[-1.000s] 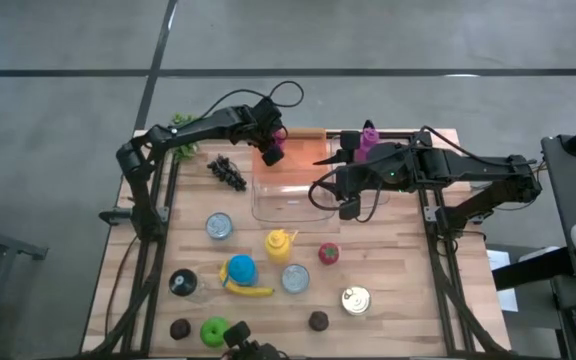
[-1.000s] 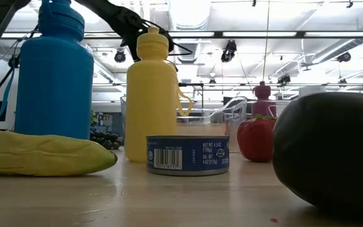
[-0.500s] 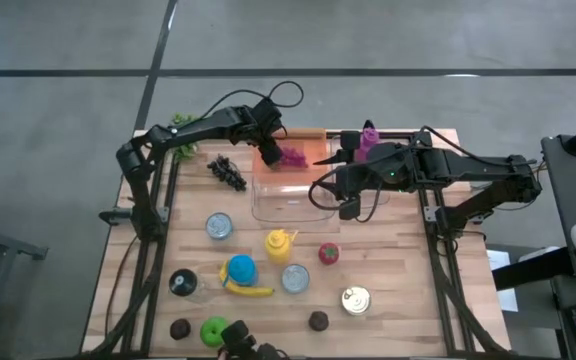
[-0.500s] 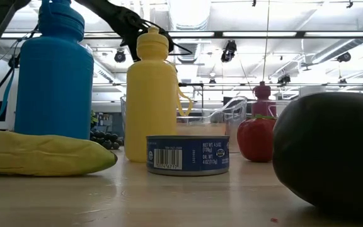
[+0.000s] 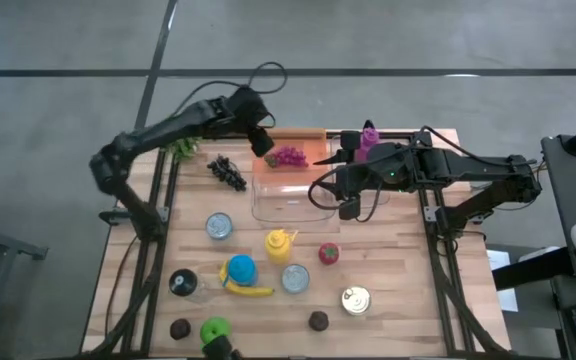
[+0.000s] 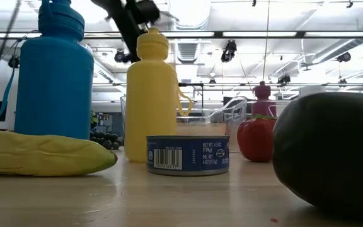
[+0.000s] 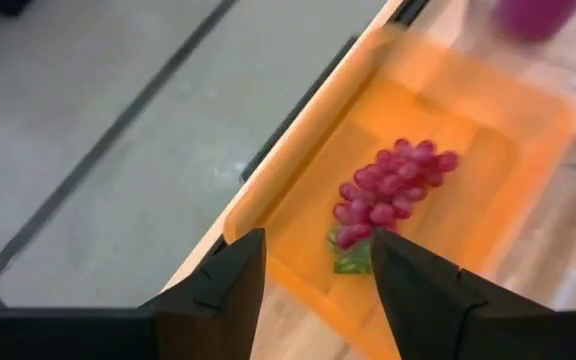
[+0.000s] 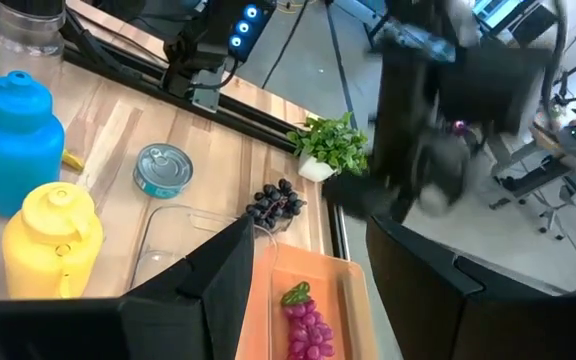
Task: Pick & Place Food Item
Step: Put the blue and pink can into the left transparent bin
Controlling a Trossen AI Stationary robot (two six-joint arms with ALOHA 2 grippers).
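Lying below left tool (image 7: 313, 275): grapes (image 7: 393, 190)

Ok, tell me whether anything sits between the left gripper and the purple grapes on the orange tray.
Nothing visible does. The purple grapes lie alone on the orange tray, and the left gripper is open just above and beside them with only clear air between.

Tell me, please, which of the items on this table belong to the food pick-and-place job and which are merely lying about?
In the job:
- purple grapes, lying in the orange tray
- left gripper, open, beside the tray

Lying about:
- dark grapes
- clear container
- yellow bottle
- blue bottle
- banana
- strawberry
- right gripper, over the clear container
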